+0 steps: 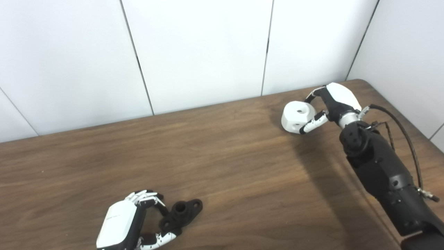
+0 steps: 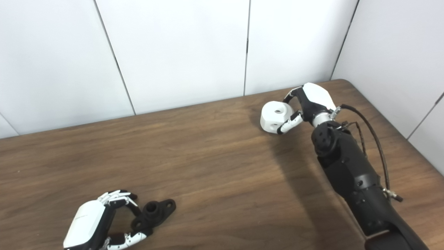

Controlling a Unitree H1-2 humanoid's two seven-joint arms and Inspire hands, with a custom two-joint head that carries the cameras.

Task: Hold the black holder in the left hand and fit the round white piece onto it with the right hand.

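Note:
The black holder [image 1: 182,212], a flat flanged part with a raised ring in its middle, lies on the wooden table [image 1: 222,163] at the front left. My left hand [image 1: 133,222] sits just left of it, with its fingers and thumb closed on the holder's near end. At the far right the round white piece [image 1: 297,116], which has a hole in its top face, rests on the table. My right hand [image 1: 329,104] wraps it from the right. The thumb presses its front and the fingers curl over its back.
White wall panels [image 1: 208,52] rise right behind the table's far edge, and another wall [image 1: 409,52] closes the right side. The table's rounded far right corner [image 1: 360,81] is close to the right hand. A cable [image 1: 406,135] loops along the right forearm.

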